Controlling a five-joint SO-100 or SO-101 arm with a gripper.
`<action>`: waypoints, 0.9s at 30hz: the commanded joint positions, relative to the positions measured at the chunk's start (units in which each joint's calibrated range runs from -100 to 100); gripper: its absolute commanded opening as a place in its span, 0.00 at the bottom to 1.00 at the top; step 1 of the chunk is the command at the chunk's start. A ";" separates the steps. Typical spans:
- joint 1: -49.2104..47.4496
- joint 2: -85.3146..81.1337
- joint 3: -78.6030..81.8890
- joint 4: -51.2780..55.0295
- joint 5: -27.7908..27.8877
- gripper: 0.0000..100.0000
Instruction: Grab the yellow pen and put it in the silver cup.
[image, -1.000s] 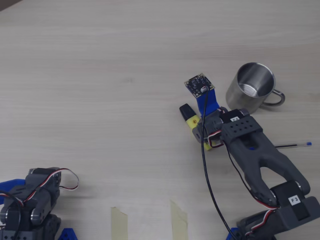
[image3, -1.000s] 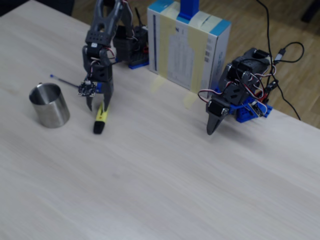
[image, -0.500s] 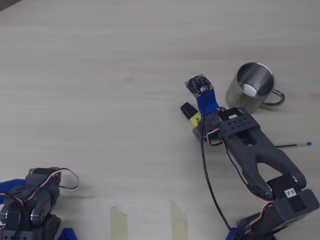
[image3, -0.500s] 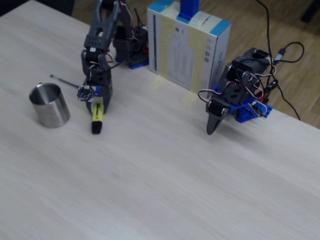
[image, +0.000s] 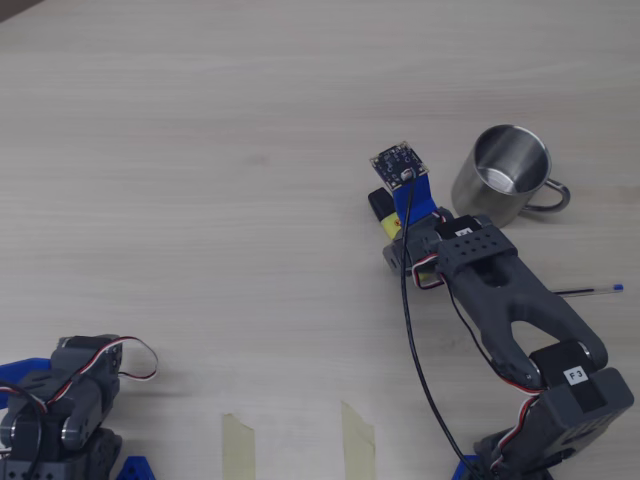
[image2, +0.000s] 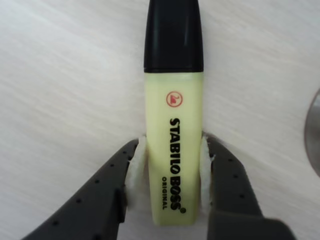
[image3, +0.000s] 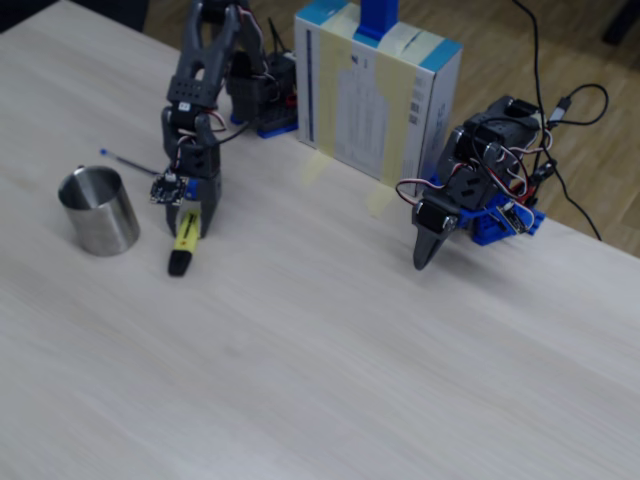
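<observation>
Yellow flat-sided highlighter pen (image2: 173, 145) lies on your pale wooden table (image2: 65, 75) — your dark padded gripper (image2: 172, 170) is clamped on its body, shiny steel mug (image: 503, 172) nearby.

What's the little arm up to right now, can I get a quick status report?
Gripper shut on the yellow pen, pen flat on the table. Silver cup upright, empty, close beside. Nothing between them; blue pen off to the side.

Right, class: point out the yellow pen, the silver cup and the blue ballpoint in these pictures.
yellow pen (image2: 173, 150): wrist view, on its printed yellow body.
silver cup (image: 478, 190): overhead view, on its outer steel wall.
blue ballpoint (image: 588, 291): overhead view, on the thin shaft near its blue end.
</observation>
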 joint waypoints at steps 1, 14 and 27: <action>0.46 -0.05 -1.22 -0.19 0.30 0.18; 0.46 -2.87 1.13 -0.19 -0.23 0.02; 0.46 -13.16 7.90 -0.87 -0.23 0.02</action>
